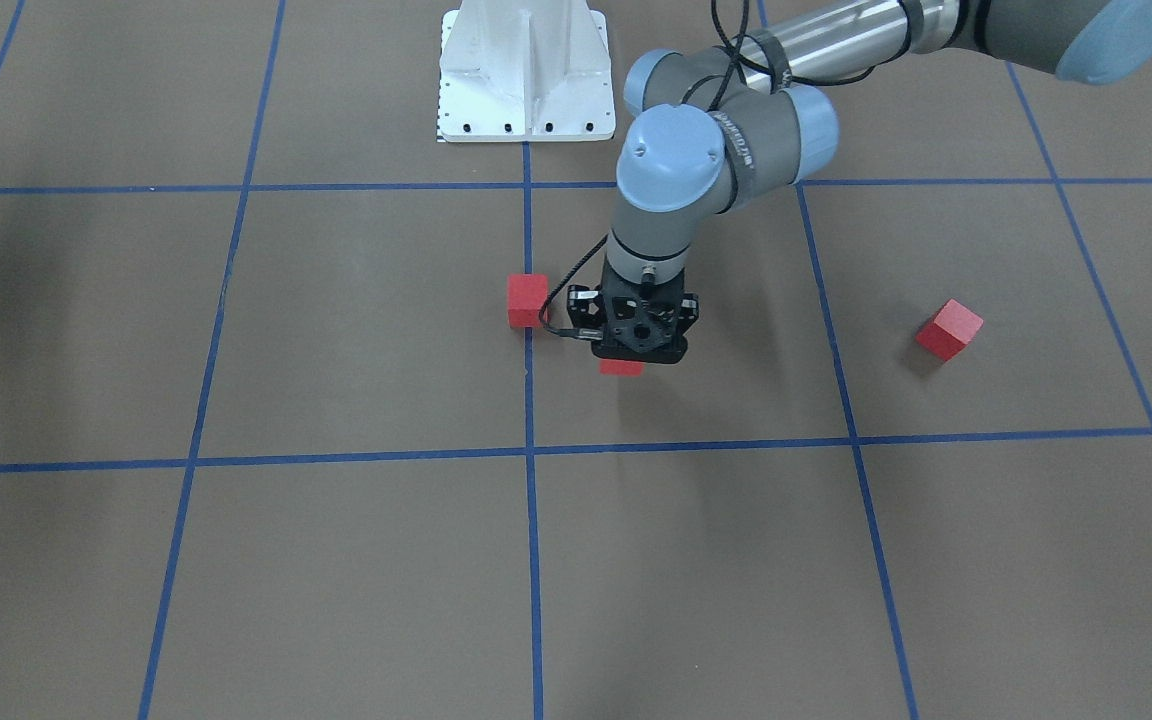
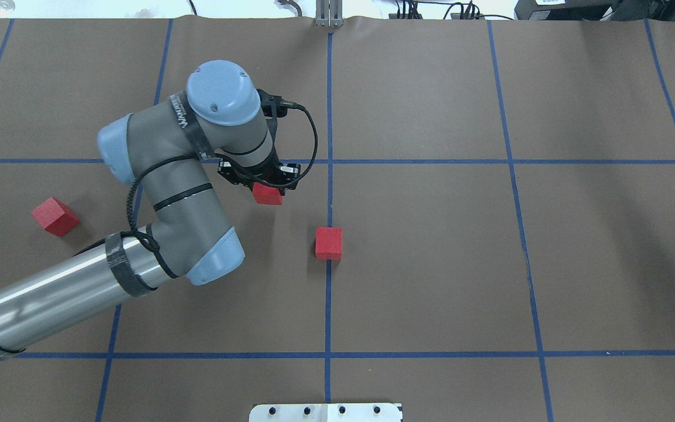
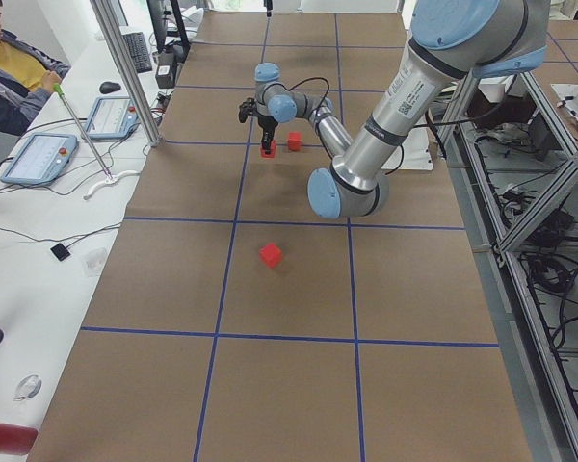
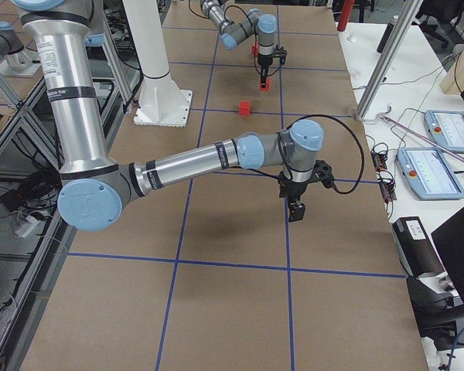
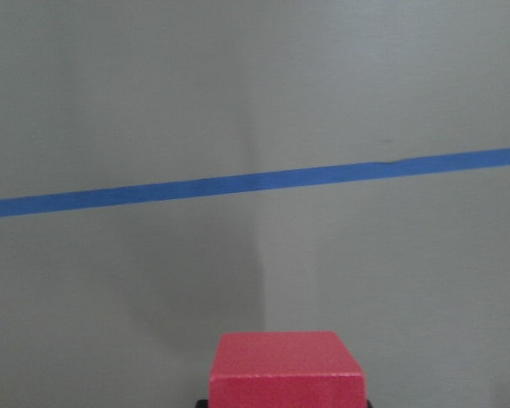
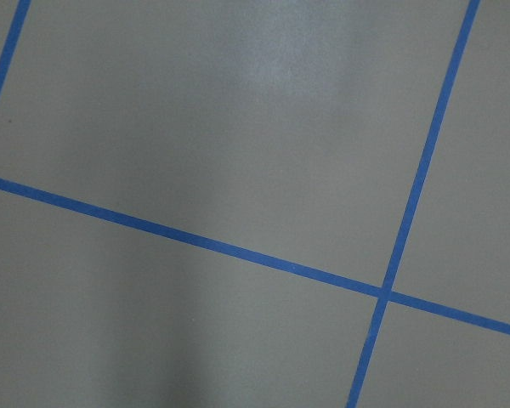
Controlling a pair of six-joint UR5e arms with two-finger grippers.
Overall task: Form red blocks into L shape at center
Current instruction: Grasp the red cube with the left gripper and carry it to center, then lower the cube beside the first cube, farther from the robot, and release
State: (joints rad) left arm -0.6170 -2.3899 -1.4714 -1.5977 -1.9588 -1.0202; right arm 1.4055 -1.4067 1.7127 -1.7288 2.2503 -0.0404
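A white metal mounting pedestal [image 1: 524, 70] with a row of dark bolt holes stood at the top centre of the front-facing view. In the left-side view a white side bench [image 3: 39, 289] ran down the left edge. A seated person in a yellow top and dark jacket [image 3: 14, 72] was at the upper left corner, near two flat pale-blue-framed tablets [image 3: 111, 115] lying beside a silver aluminium post [image 3: 125, 67]. A small black square pad [image 3: 60, 252] lay lower on the bench. Tangled black cables [image 3: 554, 298] filled the right edge. In the right-side view a black flat screen [image 4: 458, 255] sat at the lower right
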